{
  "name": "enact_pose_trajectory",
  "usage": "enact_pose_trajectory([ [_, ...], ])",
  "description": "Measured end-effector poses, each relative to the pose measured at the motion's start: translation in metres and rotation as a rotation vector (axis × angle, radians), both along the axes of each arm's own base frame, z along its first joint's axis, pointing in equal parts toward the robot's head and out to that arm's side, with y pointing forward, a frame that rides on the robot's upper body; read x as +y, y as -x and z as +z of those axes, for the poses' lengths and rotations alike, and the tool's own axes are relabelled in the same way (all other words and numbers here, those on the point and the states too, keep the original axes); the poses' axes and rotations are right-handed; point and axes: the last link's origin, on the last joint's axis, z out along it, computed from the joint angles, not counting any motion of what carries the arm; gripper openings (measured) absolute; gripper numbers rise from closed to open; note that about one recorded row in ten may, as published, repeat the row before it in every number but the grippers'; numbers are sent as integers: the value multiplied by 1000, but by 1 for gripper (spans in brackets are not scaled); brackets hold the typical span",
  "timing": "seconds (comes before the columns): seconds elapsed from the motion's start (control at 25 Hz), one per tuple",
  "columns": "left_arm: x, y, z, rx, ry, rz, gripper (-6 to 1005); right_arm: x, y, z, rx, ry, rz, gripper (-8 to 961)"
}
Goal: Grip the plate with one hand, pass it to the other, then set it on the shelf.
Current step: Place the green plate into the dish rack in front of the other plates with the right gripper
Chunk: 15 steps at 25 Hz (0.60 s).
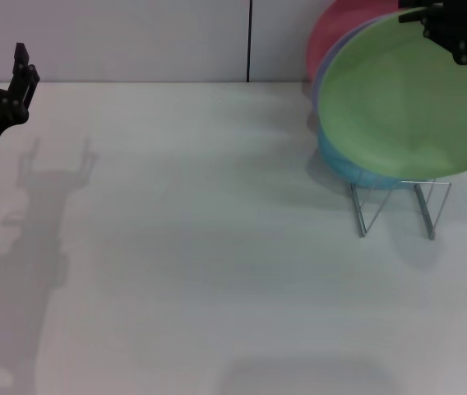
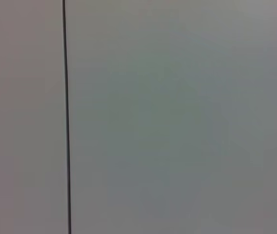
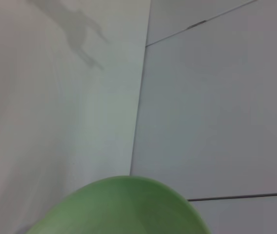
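The plate (image 1: 410, 103) is held tilted on edge at 2 o'clock in our head view, just above the shelf (image 1: 398, 206), ahead of lavender, red and blue plates. At 9 o'clock the left gripper (image 1: 21, 70) hangs over the white table (image 1: 201, 247), jaws wide open, holding nothing. At 1 o'clock the right gripper (image 1: 455, 29) meets the plate's upper rim; its jaws are closed on it.

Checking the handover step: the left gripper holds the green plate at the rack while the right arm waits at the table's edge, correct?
No. The head view shows the right gripper on the green plate at the rack; the left gripper waits at the table's edge.
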Motion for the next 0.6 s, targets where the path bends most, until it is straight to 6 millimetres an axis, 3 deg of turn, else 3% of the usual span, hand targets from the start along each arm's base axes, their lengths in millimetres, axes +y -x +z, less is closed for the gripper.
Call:
enact_pose_trajectory([
  [0.6, 6, -4, -5, 3, 32, 1, 827, -3, -18, -3, -21, 15, -35, 37],
])
